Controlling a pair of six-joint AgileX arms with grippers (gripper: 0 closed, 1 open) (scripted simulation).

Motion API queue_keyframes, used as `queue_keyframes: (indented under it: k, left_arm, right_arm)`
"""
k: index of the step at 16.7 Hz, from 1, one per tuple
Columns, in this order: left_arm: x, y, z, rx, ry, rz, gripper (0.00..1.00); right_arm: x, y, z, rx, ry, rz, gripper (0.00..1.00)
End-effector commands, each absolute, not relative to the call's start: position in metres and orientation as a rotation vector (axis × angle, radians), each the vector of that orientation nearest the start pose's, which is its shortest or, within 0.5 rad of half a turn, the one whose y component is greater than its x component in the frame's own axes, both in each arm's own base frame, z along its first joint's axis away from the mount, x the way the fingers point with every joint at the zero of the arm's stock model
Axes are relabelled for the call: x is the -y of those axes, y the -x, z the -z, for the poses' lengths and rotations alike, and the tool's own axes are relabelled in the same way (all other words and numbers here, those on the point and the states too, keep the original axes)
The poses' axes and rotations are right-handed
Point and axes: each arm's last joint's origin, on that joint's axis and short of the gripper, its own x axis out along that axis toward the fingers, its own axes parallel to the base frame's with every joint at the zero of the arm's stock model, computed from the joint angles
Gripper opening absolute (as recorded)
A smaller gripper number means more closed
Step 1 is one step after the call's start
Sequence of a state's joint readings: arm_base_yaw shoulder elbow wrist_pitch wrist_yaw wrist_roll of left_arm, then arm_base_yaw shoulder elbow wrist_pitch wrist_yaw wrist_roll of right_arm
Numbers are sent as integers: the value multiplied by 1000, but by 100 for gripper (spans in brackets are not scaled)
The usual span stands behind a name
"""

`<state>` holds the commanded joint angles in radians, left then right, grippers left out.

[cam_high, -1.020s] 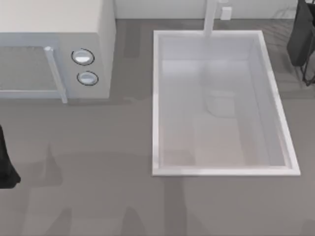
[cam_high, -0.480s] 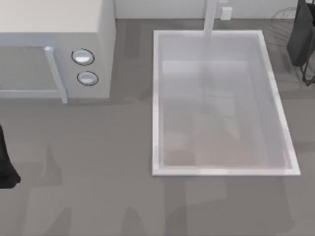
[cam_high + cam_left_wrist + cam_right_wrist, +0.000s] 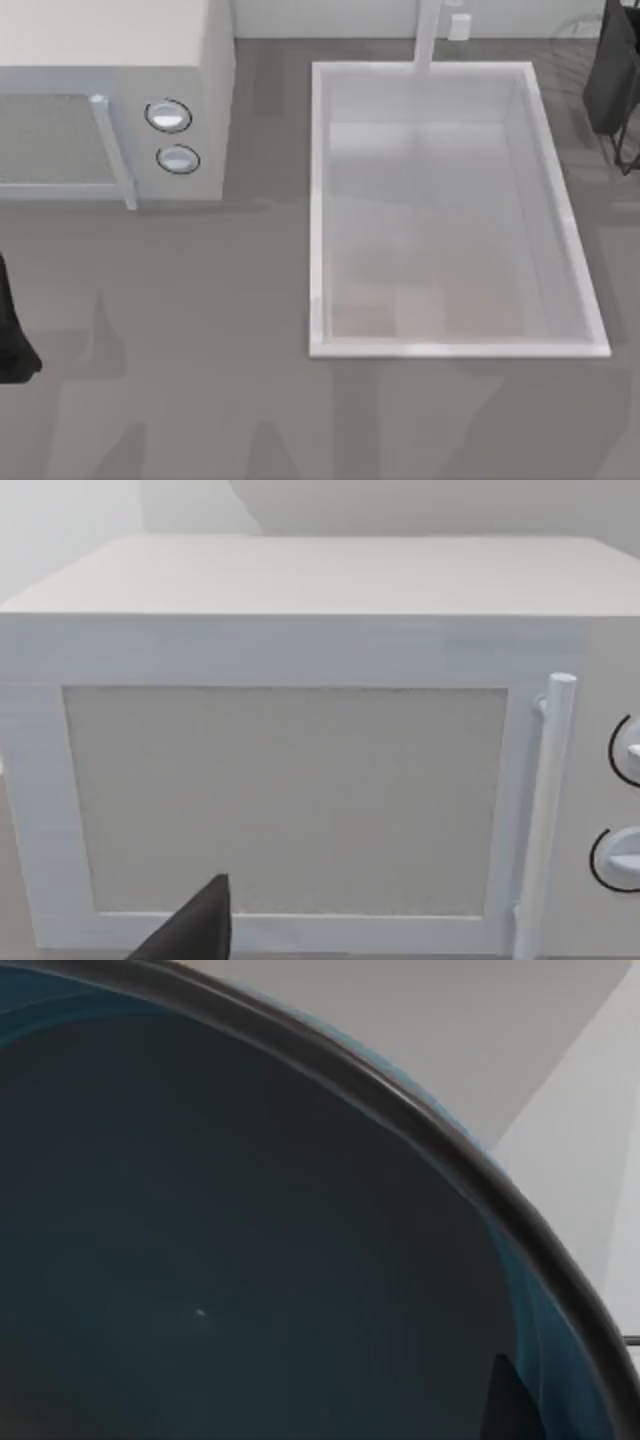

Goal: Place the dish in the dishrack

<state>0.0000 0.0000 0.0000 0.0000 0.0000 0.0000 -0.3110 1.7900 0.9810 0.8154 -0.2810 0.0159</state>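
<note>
The dish point(image 3: 250, 1240) is right in front of the right wrist camera: a glossy teal-blue bowl with a thin dark rim. One dark fingertip point(image 3: 510, 1400) lies against its inner side. My right gripper point(image 3: 612, 85) hangs at the far right back of the table, shut on the dish. Thin dark wires of the dishrack point(image 3: 624, 152) show just beside it at the right edge. My left gripper point(image 3: 10, 335) is parked at the left edge of the table.
A white microwave point(image 3: 110, 100) with a bar handle and two knobs stands at the back left; the left wrist view faces its door point(image 3: 285, 800). A white sink basin point(image 3: 318, 200) with a tap point(image 3: 428, 35) lies in the middle. Grey counter runs along the front.
Neither arm has visibly moved. Only the pale reflections on the sink floor and the shadows on the counter have shifted.
</note>
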Motion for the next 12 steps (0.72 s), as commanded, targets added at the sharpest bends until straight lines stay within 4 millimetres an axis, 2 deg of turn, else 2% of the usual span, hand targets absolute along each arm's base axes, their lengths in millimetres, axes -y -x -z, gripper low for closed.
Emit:
queue_keyframes:
  k: [5, 12]
  left_arm:
    - [1, -106, -160, 0, 0, 0, 100]
    - [1, -106, -160, 0, 0, 0, 100]
  right_arm:
    - [108, -379, -219, 0, 0, 10, 0]
    - [108, -379, -219, 0, 0, 10, 53]
